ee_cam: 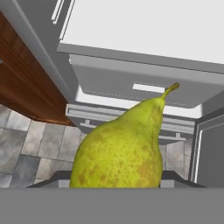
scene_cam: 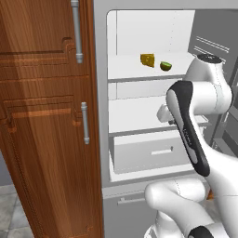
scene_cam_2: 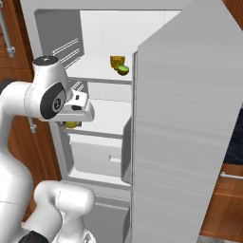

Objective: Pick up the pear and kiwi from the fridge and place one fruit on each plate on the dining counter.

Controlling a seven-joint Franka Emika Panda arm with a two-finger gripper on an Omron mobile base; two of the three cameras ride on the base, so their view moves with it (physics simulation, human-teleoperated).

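The pear [ee_cam: 124, 146], yellow-green and speckled, sits close against the hand camera at 6 o'clock, its stem pointing toward 1 o'clock; the gripper [scene_cam_2: 71, 124] is closed on it, just in front of the middle shelf of the fridge [scene_cam: 104, 139]. In the right base view a sliver of the pear shows under the hand. The kiwi [scene_cam: 166, 66] lies on the upper shelf, at 3 o'clock of the cheese wedge [scene_cam: 148, 60] and just beside it. The white drawer [scene_cam: 148, 151] lies below. A wooden cabinet [scene_cam: 46, 121] stands at 9 o'clock of the fridge.
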